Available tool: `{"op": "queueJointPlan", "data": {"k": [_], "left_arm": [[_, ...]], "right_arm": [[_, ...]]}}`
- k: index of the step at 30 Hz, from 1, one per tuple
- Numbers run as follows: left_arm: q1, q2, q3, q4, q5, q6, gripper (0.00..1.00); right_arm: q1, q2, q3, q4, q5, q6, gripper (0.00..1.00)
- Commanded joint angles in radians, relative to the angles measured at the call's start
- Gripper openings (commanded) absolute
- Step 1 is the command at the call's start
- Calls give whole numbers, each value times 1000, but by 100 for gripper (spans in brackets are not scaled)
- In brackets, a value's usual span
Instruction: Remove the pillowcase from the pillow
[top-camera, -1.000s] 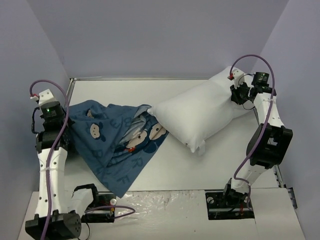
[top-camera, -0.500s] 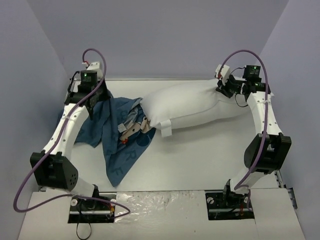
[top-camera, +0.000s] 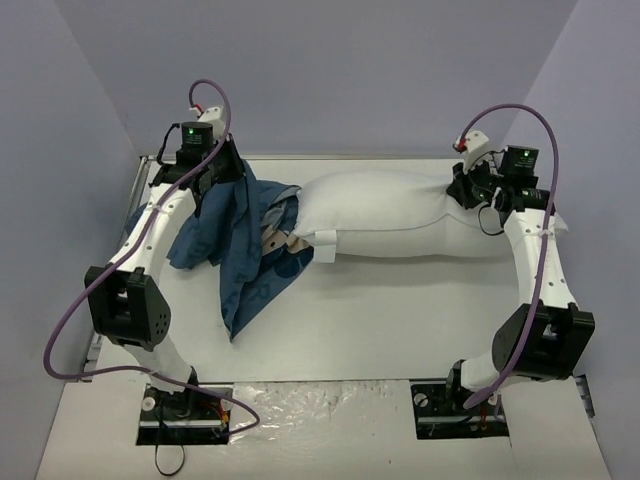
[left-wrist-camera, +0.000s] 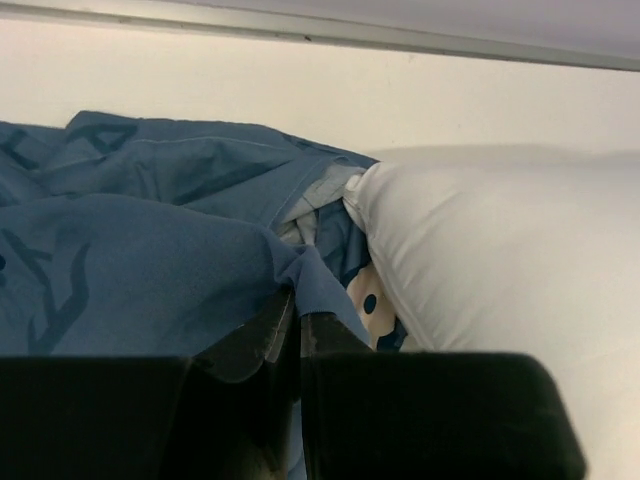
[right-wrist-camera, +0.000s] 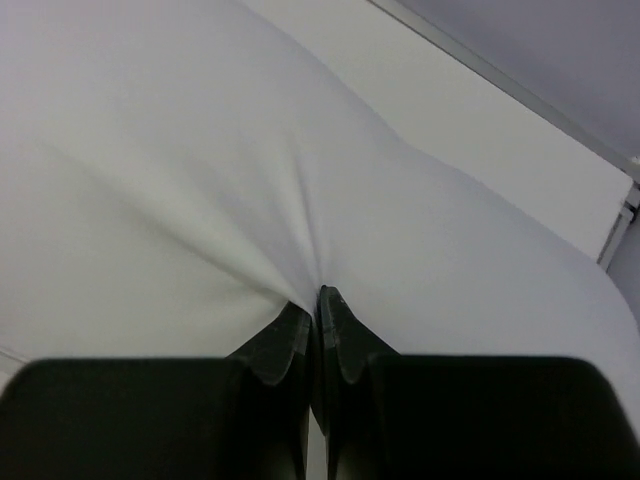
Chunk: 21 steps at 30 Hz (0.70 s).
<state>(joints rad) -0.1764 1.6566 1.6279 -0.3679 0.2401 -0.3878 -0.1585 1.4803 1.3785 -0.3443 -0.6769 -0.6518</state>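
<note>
Over the last half second my left arm swung the pillowcase farther back, and the pillow straightened out along the far side of the table.
My left gripper is clamped on a fold of the teal fabric, which hangs bunched from it and trails toward me. My right gripper pinches the pillow near its middle. The pillow's left end touches the bunched case, and the rest lies bare.
</note>
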Motion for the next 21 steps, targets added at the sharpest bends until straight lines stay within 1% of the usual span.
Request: {"op": "queueJointPlan", "data": {"k": [1, 4, 6, 8, 10, 14, 17, 19, 21], "left_arm": [[-8, 11, 53, 40, 33, -31, 2], [2, 6, 104, 63, -1, -19, 2], [5, 14, 148, 55, 7, -19, 2], [6, 17, 147, 53, 14, -20, 2], [5, 6, 100, 64, 15, -25, 2], [5, -21, -31, 119, 16, -49, 2], [5, -26, -94, 144, 16, -57, 2], [6, -21, -106, 144, 15, -54, 2], [9, -15, -111, 135, 5, -40, 2]], "right_arm": [[-62, -149, 16, 371, 123, 398, 0], [-67, -175, 25, 415, 138, 525, 0], [-67, -181, 42, 439, 152, 584, 0], [-69, -187, 57, 459, 200, 679, 0], [-67, -196, 77, 485, 226, 742, 0], [-64, -233, 65, 524, 342, 903, 0], [-58, -247, 53, 534, 382, 974, 0], [-47, -249, 57, 568, 390, 1007, 0], [-3, -238, 94, 617, 430, 1017, 0]]}}
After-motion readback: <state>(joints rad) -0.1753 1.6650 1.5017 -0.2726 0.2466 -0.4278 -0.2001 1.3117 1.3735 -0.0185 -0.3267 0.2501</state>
